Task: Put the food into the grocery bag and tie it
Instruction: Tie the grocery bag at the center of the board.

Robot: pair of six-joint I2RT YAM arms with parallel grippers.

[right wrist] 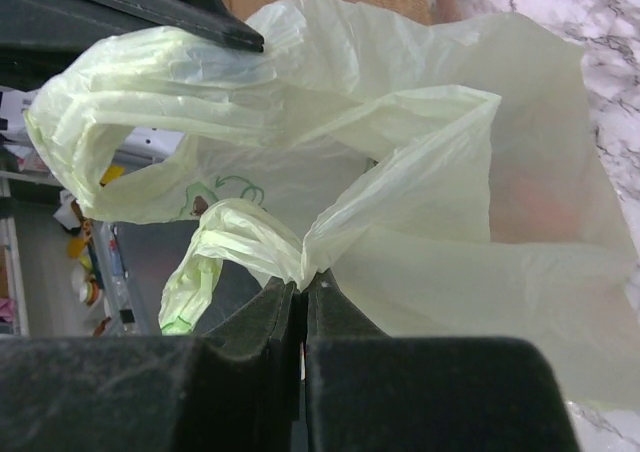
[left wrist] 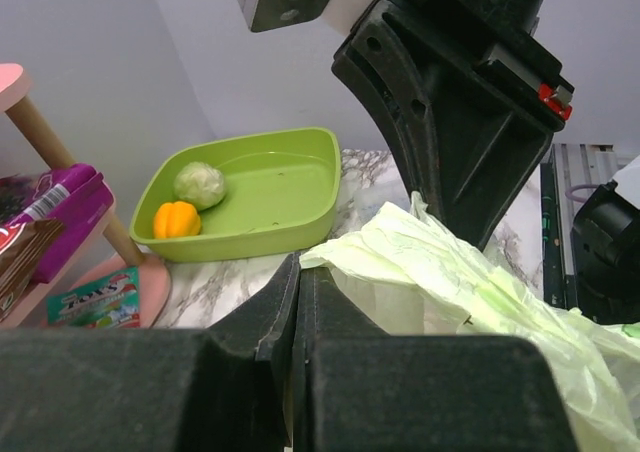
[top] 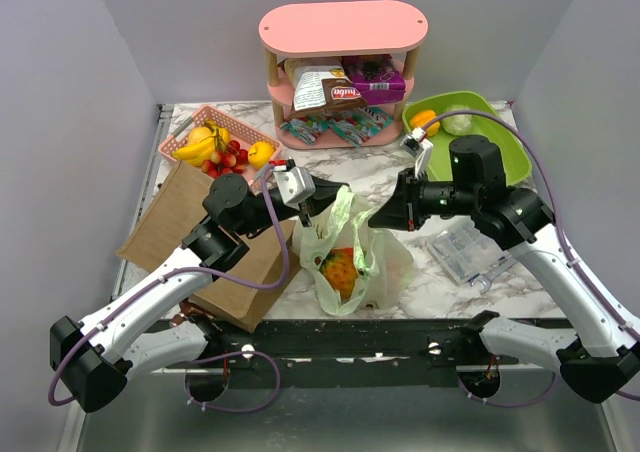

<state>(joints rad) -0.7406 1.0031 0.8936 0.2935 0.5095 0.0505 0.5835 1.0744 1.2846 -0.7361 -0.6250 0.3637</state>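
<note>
The pale-green grocery bag (top: 352, 257) stands at the table's front centre, with an orange food item (top: 340, 268) showing through its thin wall. My left gripper (top: 326, 194) is shut on the bag's left handle (left wrist: 400, 252), which is pinched at the fingertips. My right gripper (top: 383, 218) is shut on the other handle (right wrist: 250, 237), which bunches at the fingertips (right wrist: 325, 290). Both handles are held up above the bag and close together. The bag body also shows in the right wrist view (right wrist: 470, 222). A snack pack (top: 328, 87) and a purple box (top: 375, 75) sit on the pink shelf.
A brown paper bag (top: 185, 237) lies under my left arm. A pink basket (top: 190, 132) of fruit is at the back left. A green bin (top: 490, 137) at the back right holds an orange pepper (left wrist: 176, 219) and a pale cabbage (left wrist: 200, 184). A clear plastic container (top: 462, 252) lies at the right.
</note>
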